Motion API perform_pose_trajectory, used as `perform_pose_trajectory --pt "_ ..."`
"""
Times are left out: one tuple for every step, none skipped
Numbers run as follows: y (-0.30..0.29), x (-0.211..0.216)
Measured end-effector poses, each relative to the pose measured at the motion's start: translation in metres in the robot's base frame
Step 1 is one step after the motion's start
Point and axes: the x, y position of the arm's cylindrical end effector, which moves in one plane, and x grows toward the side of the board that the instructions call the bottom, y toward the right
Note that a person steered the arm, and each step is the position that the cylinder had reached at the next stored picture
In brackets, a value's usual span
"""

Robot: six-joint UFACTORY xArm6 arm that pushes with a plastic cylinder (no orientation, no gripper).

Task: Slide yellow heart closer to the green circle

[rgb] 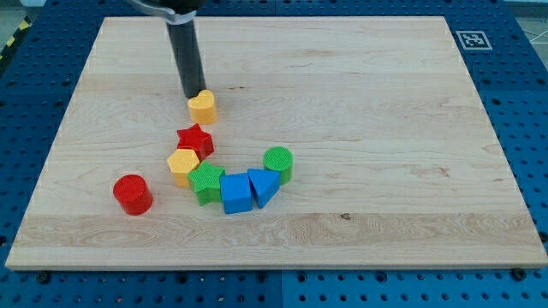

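Note:
The yellow heart [203, 107] lies on the wooden board left of centre, above the other blocks. The green circle [278, 162] stands lower and to the right of it, at the right end of a curved row of blocks. My tip [193, 94] is at the heart's upper left edge, touching or nearly touching it. The rod rises from there to the view's top.
Below the heart lie a red star [195, 140], a yellow hexagon [183, 166], a green star [206, 183], a blue cube [236, 192] and a blue triangle [264, 186]. A red cylinder [133, 193] stands apart at the lower left. The board's [385, 128] edges meet a blue perforated table.

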Motion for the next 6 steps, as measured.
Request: perform_pose_trajectory --pt "-0.017 0.002" --pt "-0.005 0.018" --pt "0.015 0.022" --pt "0.035 0.022" --pt "0.045 0.028" --pt "0.056 0.032"
